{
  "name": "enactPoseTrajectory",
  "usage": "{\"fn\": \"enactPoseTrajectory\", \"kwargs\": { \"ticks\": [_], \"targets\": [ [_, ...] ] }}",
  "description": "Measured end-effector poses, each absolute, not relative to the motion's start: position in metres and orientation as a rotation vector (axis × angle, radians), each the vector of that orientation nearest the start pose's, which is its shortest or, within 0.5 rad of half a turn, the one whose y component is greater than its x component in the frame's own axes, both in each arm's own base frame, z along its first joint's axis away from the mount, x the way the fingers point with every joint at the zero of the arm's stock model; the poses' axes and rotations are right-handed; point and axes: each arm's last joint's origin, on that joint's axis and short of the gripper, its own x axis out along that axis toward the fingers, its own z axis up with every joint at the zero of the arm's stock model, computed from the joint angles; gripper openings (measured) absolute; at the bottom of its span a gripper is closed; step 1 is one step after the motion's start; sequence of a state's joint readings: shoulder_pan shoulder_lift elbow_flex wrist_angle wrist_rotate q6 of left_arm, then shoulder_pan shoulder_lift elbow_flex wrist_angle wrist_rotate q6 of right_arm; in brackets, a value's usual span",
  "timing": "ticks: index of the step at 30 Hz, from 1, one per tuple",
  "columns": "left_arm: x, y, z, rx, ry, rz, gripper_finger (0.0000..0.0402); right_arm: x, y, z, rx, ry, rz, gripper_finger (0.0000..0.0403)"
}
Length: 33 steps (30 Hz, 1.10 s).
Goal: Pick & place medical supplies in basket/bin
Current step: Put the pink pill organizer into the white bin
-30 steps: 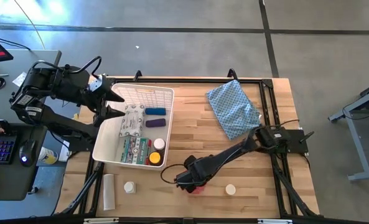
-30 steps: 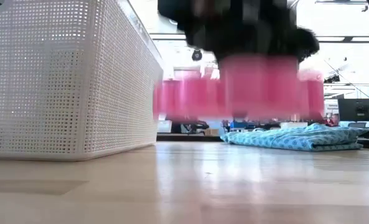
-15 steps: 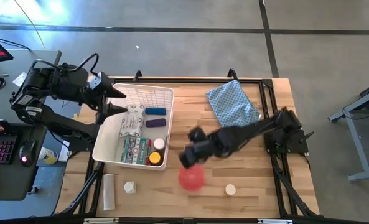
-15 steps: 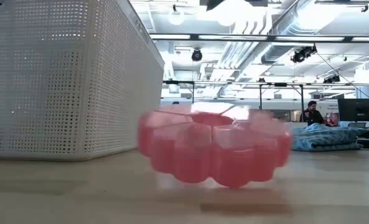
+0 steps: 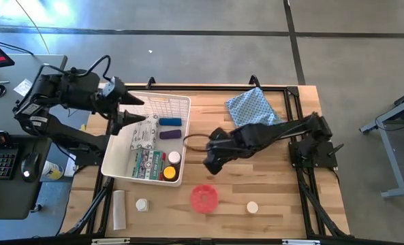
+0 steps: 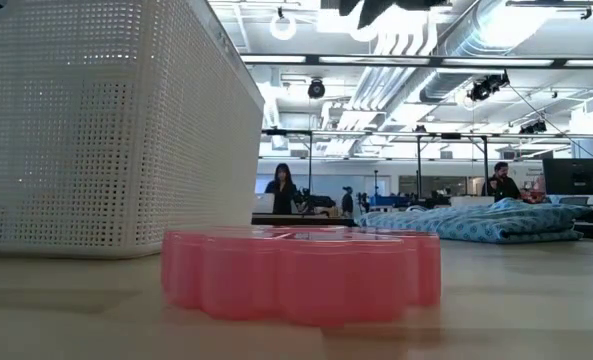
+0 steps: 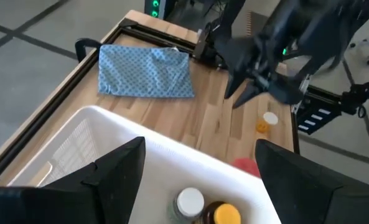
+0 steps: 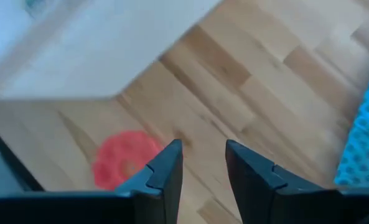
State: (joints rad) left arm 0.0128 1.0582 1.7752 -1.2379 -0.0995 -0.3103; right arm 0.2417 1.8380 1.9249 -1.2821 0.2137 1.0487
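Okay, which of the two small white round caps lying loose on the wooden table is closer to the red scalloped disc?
The white cap on the disc's right-arm side; the other cap lies farther off beside the white tube.

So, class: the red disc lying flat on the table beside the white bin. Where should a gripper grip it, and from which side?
Grip the red disc across its scalloped rim, coming straight down from above. It lies flat and low on the table, so a sideways approach offers little height. The right gripper hangs mostly closed above the table between the disc and the bin.
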Motion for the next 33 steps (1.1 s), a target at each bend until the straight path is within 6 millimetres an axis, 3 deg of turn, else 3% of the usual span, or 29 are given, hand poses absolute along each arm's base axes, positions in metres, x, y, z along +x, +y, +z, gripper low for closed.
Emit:
{"fn": "enactPoseTrajectory", "kwargs": {
  "ticks": [5, 11, 18, 21, 25, 29, 33],
  "targets": [
    [0.150, 0.004, 0.491, -0.226, 0.490, 0.147, 0.0337, 0.329, 0.074, 0.386, 0.733, 0.870, -0.603, 0.0114],
    [0.202, 0.001, 0.480, -0.231, 0.529, 0.003, 0.0337, 0.291, 0.071, 0.426, 0.775, 0.708, -0.565, 0.0114],
    [0.247, -0.006, 0.458, -0.238, 0.634, -0.036, 0.0311, 0.271, 0.075, 0.441, 0.734, 0.680, -0.497, 0.0114],
    [0.253, -0.010, 0.452, -0.252, 0.666, -0.042, 0.0294, 0.277, 0.079, 0.435, 0.686, 0.735, -0.453, 0.0114],
    [0.249, -0.012, 0.455, -0.308, 0.657, 0.001, 0.0274, 0.300, 0.096, 0.410, 0.486, 0.885, -0.348, 0.0117],
    [0.232, -0.011, 0.464, -0.389, 0.615, 0.032, 0.0257, 0.331, 0.109, 0.375, 0.271, 1.004, -0.295, 0.0145],
    [0.214, -0.009, 0.474, -0.436, 0.562, 0.061, 0.0242, 0.363, 0.114, 0.327, 0.118, 1.138, -0.310, 0.0201]
  ]
}}
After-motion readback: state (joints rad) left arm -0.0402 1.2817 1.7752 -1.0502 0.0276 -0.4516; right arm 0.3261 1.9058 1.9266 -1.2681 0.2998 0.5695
